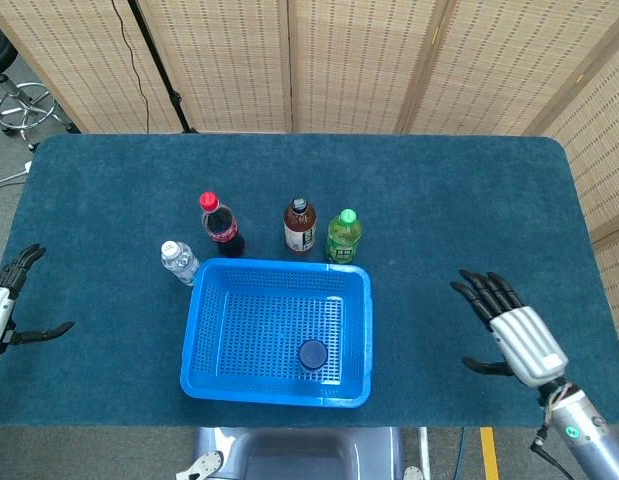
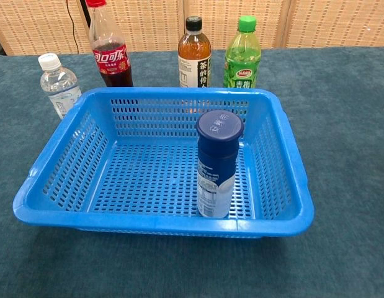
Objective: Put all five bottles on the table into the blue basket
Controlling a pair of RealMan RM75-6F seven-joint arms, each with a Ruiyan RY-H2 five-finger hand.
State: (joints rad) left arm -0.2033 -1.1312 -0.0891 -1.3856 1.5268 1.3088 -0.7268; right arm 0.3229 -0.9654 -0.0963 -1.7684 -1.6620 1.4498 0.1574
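The blue basket [image 1: 224, 330] [image 2: 67, 149] sits at the table's near middle. Upright inside it, near the front right, stands a blue-capped bottle [image 1: 312, 353] [image 2: 218, 164]. Behind the basket stand a cola bottle [image 1: 220, 224] [image 2: 108, 49], a brown tea bottle [image 1: 299, 226] [image 2: 195, 54] and a green bottle [image 1: 342, 236] [image 2: 242, 56]. A small water bottle [image 1: 178, 262] [image 2: 59, 84] stands at the basket's left rear corner. My right hand [image 1: 514, 335] is open, fingers spread, well right of the basket. Far left at the table edge, my left hand [image 1: 7, 300] is open. Neither hand appears in the chest view.
Blue cloth covers the table [image 1: 459, 210]. Woven screens [image 1: 349, 60] stand behind it. A stool [image 1: 24, 105] and a black stand pole [image 1: 154, 60] are on the floor at the far left.
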